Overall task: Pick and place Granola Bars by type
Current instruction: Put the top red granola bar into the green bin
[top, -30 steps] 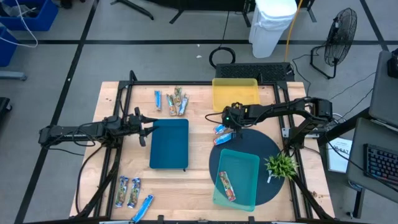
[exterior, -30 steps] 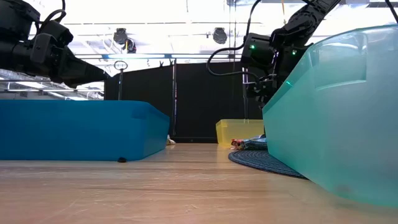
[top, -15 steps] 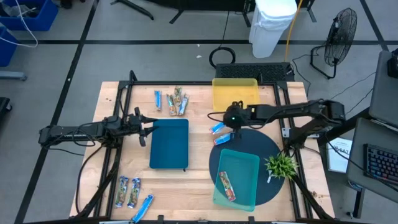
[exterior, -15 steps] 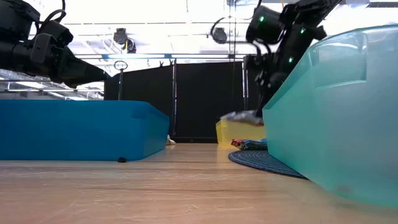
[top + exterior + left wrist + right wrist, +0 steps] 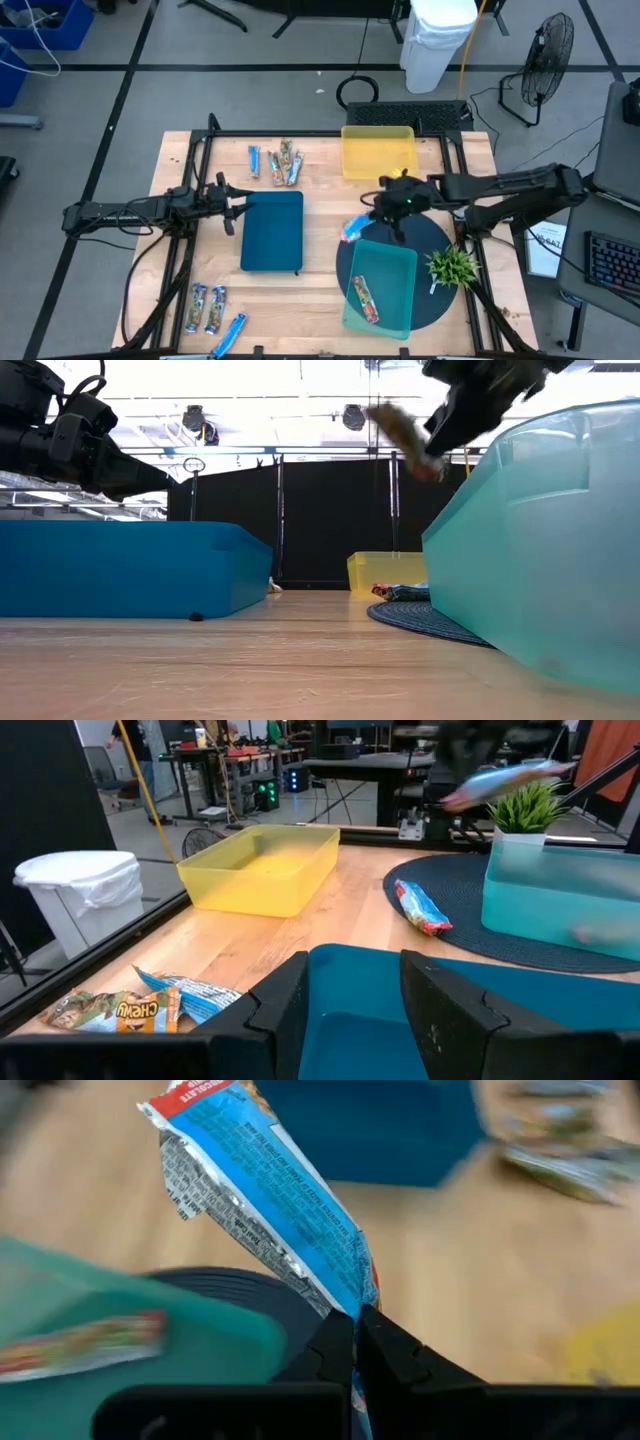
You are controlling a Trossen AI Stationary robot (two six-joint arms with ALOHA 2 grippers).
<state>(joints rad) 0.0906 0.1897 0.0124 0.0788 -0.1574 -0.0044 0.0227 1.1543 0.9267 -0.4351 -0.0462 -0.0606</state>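
**Mid-sort: 1 bar binned, 1 in transit**

Overhead, the teal tray holds 1 mottled bar; the blue tray looks empty. Bars remain in 2 clusters. The right gripper carries a blue-wrapped bar beside the teal tray; the left gripper waits, parted.

Right wrist view: fingers clamped on the bar's end, its long axis slanting away from them.
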